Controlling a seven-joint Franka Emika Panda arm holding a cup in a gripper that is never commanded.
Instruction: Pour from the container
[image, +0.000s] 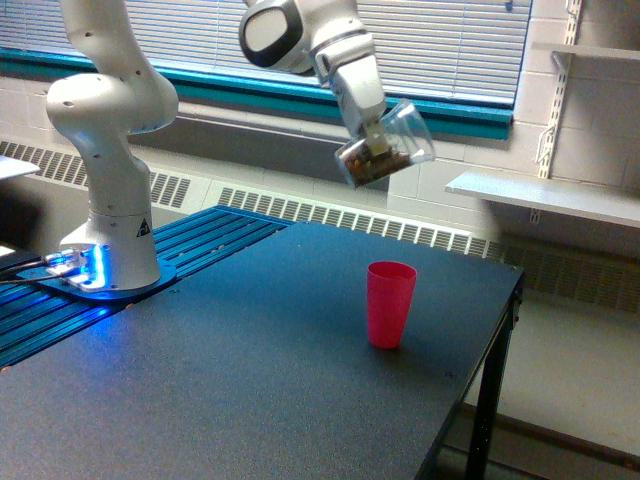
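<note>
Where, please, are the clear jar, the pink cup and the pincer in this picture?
clear jar (392, 148), exterior view, on its see-through side wall.
pink cup (389, 305), exterior view, mid-body of its outer wall.
pincer (373, 152), exterior view, between its fingertips at the jar.

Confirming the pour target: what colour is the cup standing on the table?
Pink, plain and opaque. The cup shows clearly in the exterior view, on the dark table.

- container (395, 145): clear see-thru, glossy, glass or plastic – can't tell
- pink cup (389, 303): opaque, smooth plastic look
- table (230, 380): dark, matt, fine-speckled top
- arm (105, 130): white, smooth, glossy shell
</note>
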